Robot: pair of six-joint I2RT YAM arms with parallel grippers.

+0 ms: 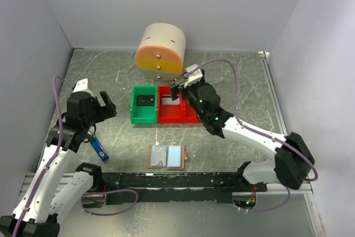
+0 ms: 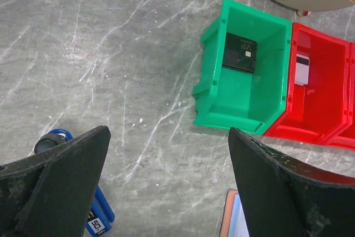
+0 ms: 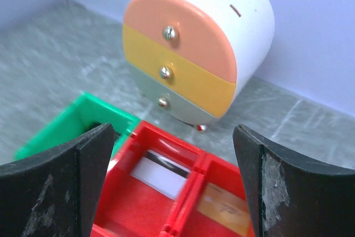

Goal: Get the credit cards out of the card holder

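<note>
The tan card holder [image 1: 166, 156] lies flat near the front of the table, pale blue-grey pockets facing up; only its corner [image 2: 232, 227] shows in the left wrist view. A black card [image 2: 240, 52] lies in the green bin [image 1: 145, 105]. A white card [image 3: 162, 174] with a dark stripe lies in the red bin [image 3: 138, 203], and an orange card [image 3: 224, 207] lies in the red compartment beside it. My right gripper [image 1: 176, 94] hovers open over the red bin with nothing between its fingers. My left gripper [image 1: 108, 105] hangs open and empty above bare table, left of the green bin.
A round white cabinet [image 1: 161, 48] with peach, yellow and grey drawers stands behind the bins. A blue-and-black stick gadget [image 1: 100, 148] lies at the left, below my left gripper. White walls close in the table on three sides.
</note>
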